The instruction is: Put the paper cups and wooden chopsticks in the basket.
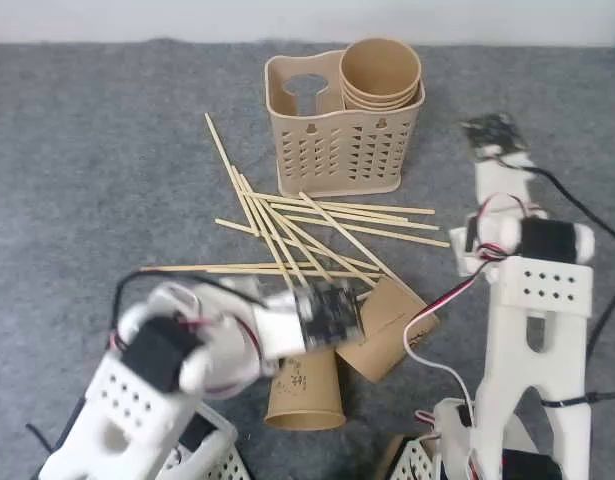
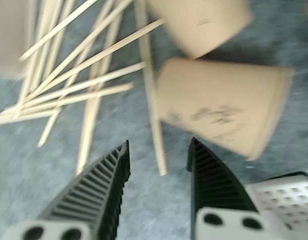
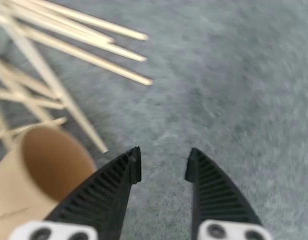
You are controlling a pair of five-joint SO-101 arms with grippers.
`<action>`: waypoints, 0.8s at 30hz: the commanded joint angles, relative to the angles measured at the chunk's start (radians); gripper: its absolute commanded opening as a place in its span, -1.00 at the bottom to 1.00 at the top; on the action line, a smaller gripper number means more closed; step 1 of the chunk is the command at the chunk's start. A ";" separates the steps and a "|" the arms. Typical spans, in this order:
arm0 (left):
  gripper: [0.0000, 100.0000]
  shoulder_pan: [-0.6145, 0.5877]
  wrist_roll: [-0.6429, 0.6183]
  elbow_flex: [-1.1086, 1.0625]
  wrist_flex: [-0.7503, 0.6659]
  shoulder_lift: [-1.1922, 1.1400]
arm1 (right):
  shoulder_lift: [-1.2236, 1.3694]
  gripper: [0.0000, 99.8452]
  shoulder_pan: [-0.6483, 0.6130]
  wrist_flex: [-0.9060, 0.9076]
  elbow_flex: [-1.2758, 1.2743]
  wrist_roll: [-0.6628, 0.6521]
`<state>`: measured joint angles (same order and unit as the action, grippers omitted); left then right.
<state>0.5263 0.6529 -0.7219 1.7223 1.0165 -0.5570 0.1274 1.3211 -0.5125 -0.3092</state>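
A tan basket (image 1: 332, 150) stands upright at the far side of the grey, carpeted desk (image 1: 107, 150). A stack of cups (image 1: 380, 68) sits mouth-up in its right-hand compartment as seen from above. In front of the basket, the chopsticks (image 1: 317, 225) lie loose on the desk in a crossed, fanned heap, none of them in the basket.

Nearer the arms, two more cups lie on their sides. One cup (image 1: 305, 395) has its mouth turned toward the near edge. The second cup (image 1: 392, 322) lies just beside it, close to the ends of the chopsticks.

The left arm (image 1: 177, 360) reaches in low from the near left, its head over the spot where the heap meets the two fallen cups. The left tool (image 2: 159, 150) is spread apart and holds nothing. The end of one chopstick lies on the desk in the gap below its tips, and both fallen cups lie just beyond it.

The right tool (image 3: 164, 155) is also spread apart and empty, over bare desk. The open mouth of a cup lies close beside one of its fingers (image 3: 108, 187), and several chopstick ends lie a little farther off.
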 commanded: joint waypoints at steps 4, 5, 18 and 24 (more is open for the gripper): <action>-0.99 0.176 -0.130 -0.124 -0.075 0.295 | -0.082 -0.93 0.260 -0.081 -0.018 0.126; -0.98 0.176 -0.130 -0.143 -0.081 0.324 | -0.073 -0.93 0.303 -0.073 -0.018 0.133; -0.98 0.466 -0.167 -0.213 -0.103 0.354 | 0.085 -0.95 0.430 -0.142 -0.071 0.137; -0.98 0.542 -0.198 -0.214 -0.112 0.350 | 0.130 -0.95 0.395 -0.147 -0.071 0.137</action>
<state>1.0403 0.4795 -0.9490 1.6425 1.3679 -0.4250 0.5355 1.1922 -0.5984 -0.1818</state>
